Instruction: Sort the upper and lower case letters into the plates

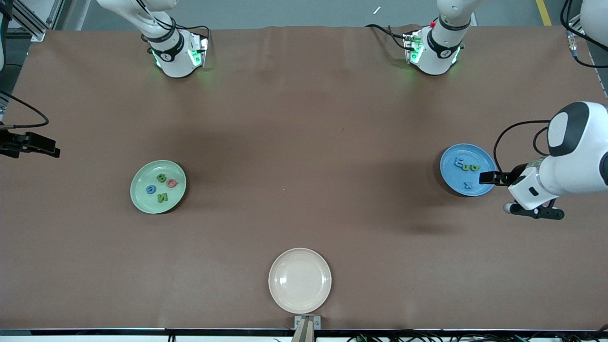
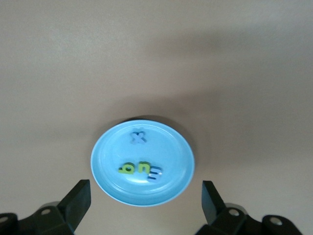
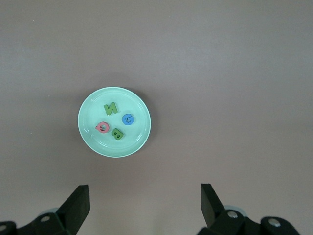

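Note:
The pale green plate (image 1: 140, 195) (image 3: 88, 122) lies toward the right arm's end and holds several letters: a green B (image 1: 161, 178), a pink piece (image 1: 172, 183), a blue round one (image 1: 150, 189) and a green N (image 1: 163, 197) (image 3: 111, 108). The blue plate (image 1: 451, 175) (image 2: 110, 156) lies toward the left arm's end with a blue E (image 1: 459, 163), green letters (image 1: 470, 167) (image 2: 135, 168) and a blue cross (image 1: 468, 185) (image 2: 139, 137). My left gripper (image 1: 498, 191) (image 2: 145, 190) hangs open and empty at the blue plate's edge. My right gripper (image 1: 50, 147) (image 3: 144, 193) waits open and empty over the table's end.
A cream-beige plate (image 1: 299, 280) with nothing in it sits near the table's front edge, midway between the two ends. Brown cloth covers the whole table. The arm bases (image 1: 175, 54) (image 1: 434, 50) stand along the table's edge farthest from the front camera.

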Motion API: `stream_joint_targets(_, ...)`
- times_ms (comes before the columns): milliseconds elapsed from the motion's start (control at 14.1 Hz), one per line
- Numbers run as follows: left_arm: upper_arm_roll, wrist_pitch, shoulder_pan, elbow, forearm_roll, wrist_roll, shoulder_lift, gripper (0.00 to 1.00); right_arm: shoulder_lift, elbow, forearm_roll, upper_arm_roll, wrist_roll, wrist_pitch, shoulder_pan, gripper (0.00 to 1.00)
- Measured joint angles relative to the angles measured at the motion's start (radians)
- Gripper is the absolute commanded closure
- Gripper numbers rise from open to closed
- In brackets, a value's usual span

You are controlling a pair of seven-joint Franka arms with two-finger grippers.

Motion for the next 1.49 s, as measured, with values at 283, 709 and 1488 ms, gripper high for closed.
stream_joint_targets(283, 0.334, -0.011, -0.278, 0.001, -0.165, 0.072, -0.160, 0.00, 0.000, 0.018, 0.002, 0.007, 0.044, -0.038, 0.000, 0.00)
stream_joint_targets(709, 0.574, -0.028, -0.518, -0.011, -0.212, 0.079, -0.278, 0.00, -0.002, 0.027, 0.003, 0.082, 0.148, -0.075, 0.001, 0.00)
stream_joint_targets(1488, 0.718, -0.029, -0.618, -0.019, -0.263, 0.080, -0.427, 0.00, -0.058, 0.031, 0.010, 0.073, 0.024, -0.149, -0.017, 0.00)
